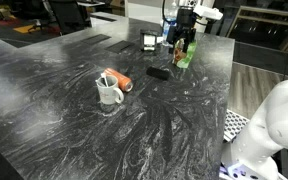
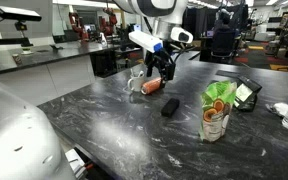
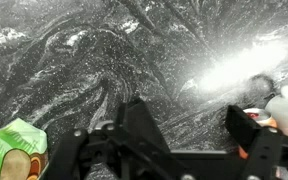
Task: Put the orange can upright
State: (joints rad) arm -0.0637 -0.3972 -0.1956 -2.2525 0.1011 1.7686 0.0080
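The orange can (image 1: pixel 125 82) lay on its side on the dark marbled table (image 1: pixel 74 135), just beside the white mug (image 1: pixel 109 93), so it had not yet been stood upright. The gripper (image 3: pixel 189 140) hung above bare tabletop, jaws spread wide and holding nothing, probably readied for a grasp. In the wrist view, the green packet (image 3: pixel 12 150) sat to its left and the mug to its right.

The arm (image 2: pixel 146 40) reaches downward, its gripper (image 2: pixel 163 70) hanging with fingers (image 3: pixel 136 125) spread wide apart, holding nothing

Orange can (image 1: pixel 125 84), white mug (image 1: pixel 108 93), seemingly marbled grey table (image 1: pixel 184 125).
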